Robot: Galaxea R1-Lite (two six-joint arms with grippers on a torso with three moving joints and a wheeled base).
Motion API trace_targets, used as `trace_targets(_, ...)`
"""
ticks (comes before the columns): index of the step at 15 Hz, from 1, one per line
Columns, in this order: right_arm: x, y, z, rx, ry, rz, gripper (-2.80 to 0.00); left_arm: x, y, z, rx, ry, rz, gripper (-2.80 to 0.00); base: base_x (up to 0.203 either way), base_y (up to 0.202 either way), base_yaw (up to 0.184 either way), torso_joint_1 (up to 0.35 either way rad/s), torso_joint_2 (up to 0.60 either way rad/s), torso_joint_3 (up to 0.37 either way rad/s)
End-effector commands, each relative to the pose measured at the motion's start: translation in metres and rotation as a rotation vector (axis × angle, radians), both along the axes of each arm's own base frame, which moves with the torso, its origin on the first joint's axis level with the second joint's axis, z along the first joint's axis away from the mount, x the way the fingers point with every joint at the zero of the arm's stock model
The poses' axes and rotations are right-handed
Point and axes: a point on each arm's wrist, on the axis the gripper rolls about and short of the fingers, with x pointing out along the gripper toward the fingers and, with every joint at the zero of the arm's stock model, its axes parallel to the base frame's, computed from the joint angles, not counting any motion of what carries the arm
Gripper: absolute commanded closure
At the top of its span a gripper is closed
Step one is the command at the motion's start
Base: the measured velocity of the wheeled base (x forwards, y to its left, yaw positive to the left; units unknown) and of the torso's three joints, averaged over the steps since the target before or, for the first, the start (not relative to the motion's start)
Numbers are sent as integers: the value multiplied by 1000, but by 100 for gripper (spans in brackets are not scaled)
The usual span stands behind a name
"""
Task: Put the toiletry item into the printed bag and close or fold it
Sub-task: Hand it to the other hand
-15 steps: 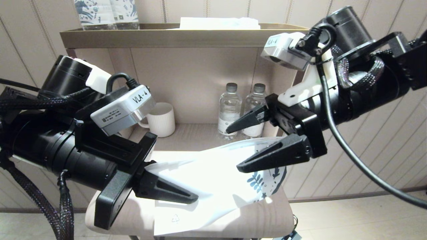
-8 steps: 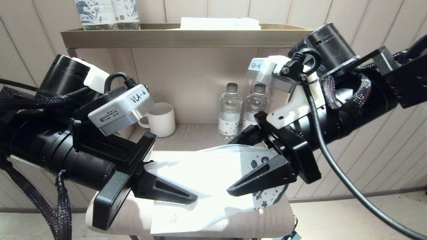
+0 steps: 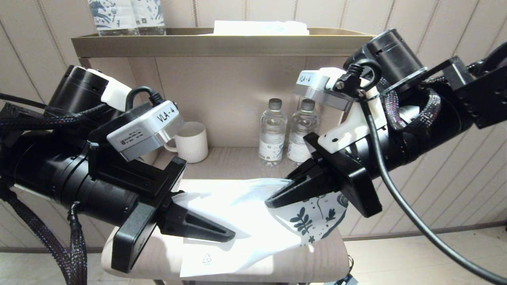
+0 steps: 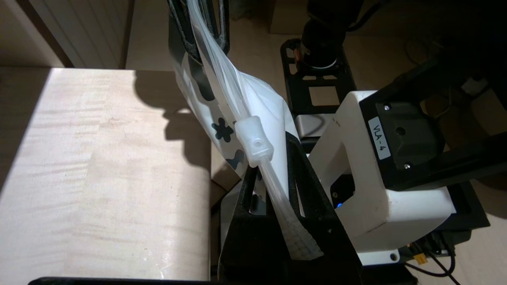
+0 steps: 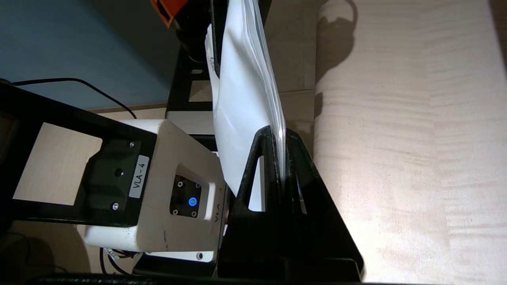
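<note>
The printed bag [image 3: 253,221] is white, with dark blue leaves at its right end, and hangs stretched between both grippers above the pale table [image 3: 130,253]. My left gripper [image 3: 231,237] is shut on the bag's left end. In the left wrist view the zip strip and its slider [image 4: 255,140] run out from between the left gripper [image 4: 272,156] fingers. My right gripper [image 3: 270,203] is shut on the bag's upper edge near the print. In the right wrist view the bag [image 5: 241,99] is pinched in the right gripper [image 5: 279,132]. The toiletry item is not in view.
Behind the table stands a shelf unit [image 3: 214,45]. A white ribbed mug [image 3: 195,141] and two water bottles [image 3: 272,132] [image 3: 302,130] sit on its lower shelf. On top are blue-patterned packages [image 3: 126,16] and a flat white packet [image 3: 261,27].
My right gripper came down and to the left, then shut on the bag's upper edge, puckering the printed end. The left gripper stayed shut on the bag in place.
</note>
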Motion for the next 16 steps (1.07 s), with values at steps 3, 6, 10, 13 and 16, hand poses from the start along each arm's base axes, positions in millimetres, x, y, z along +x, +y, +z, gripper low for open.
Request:
trace_targets(3, -2, -1, 3, 6, -7, 5, 0, -1, 0, -2, 2, -6, -7, 0, 0, 0, 0, 0, 0, 0)
trace_targets(6, -3, 0, 1, -1, -4, 6, 0, 1, -1, -3, 3, -19, -10, -280, 0, 0, 0, 0, 0, 0)
trace_targets(10, -4, -1, 0, -17, -9, -12, 0, 4, 2, -3, 18, -49, 28, -280, 0, 0, 0, 0, 0, 0)
trace_targets(13, -5, -1, -1, -39, -27, -37, 0, 3, 4, -1, 23, -72, 48, -280, 0, 0, 0, 0, 0, 0)
trace_targets(16, -6, -2, 1, -43, -39, -46, 0, 6, 5, 1, 137, -138, 164, -280, 0, 0, 0, 0, 0, 0)
